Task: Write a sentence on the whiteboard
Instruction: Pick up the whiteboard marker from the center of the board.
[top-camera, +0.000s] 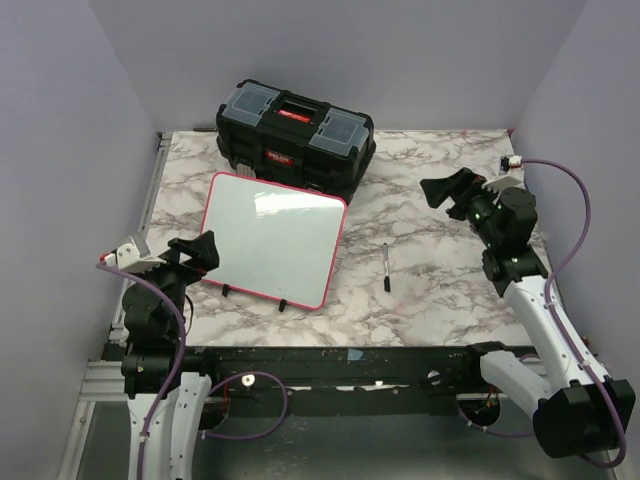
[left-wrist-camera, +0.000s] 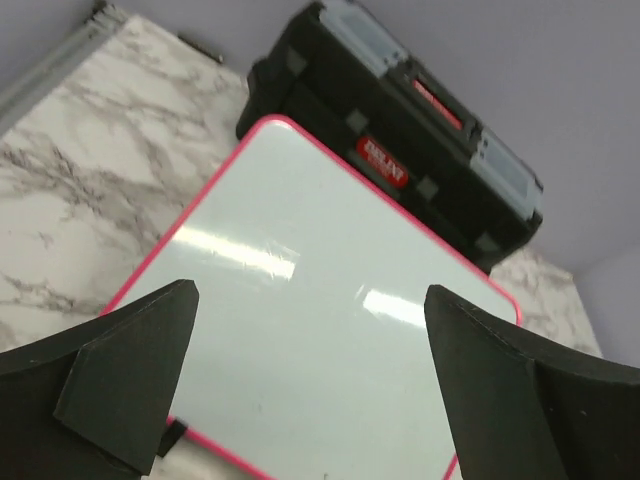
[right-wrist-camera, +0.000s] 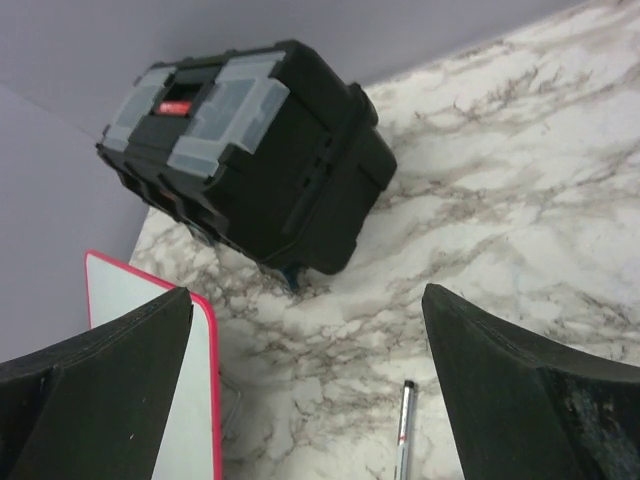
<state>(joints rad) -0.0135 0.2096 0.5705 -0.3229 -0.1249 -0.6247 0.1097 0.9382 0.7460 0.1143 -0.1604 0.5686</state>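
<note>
A marbled desk (top-camera: 430, 290) is seen from above, with the whiteboard (top-camera: 272, 235) laid on its left-centre part, turned slightly askew. The board's red rim and rounded corners are plainly shown, small black feet are visible along its near edge, and its face is rendered glossy white, crossed by streaks of reflected light. Its far edge is placed just in front of a black toolbox (top-camera: 295, 135) with a red latch and clear lid compartments, which is set at the back of the desk. A marker (top-camera: 386, 268) is found lying flat on the desk to the right of the board, apart from it, with its length running roughly from far to near. The left hand (top-camera: 190, 258) is held at the board's near left corner with its fingers spread wide and nothing gripped; in its wrist view the board is framed between them. The right hand (top-camera: 455, 192) is raised over the far right of the desk, likewise spread wide and empty, well apart from the marker, with the toolbox and the marker seen between its fingers.
</note>
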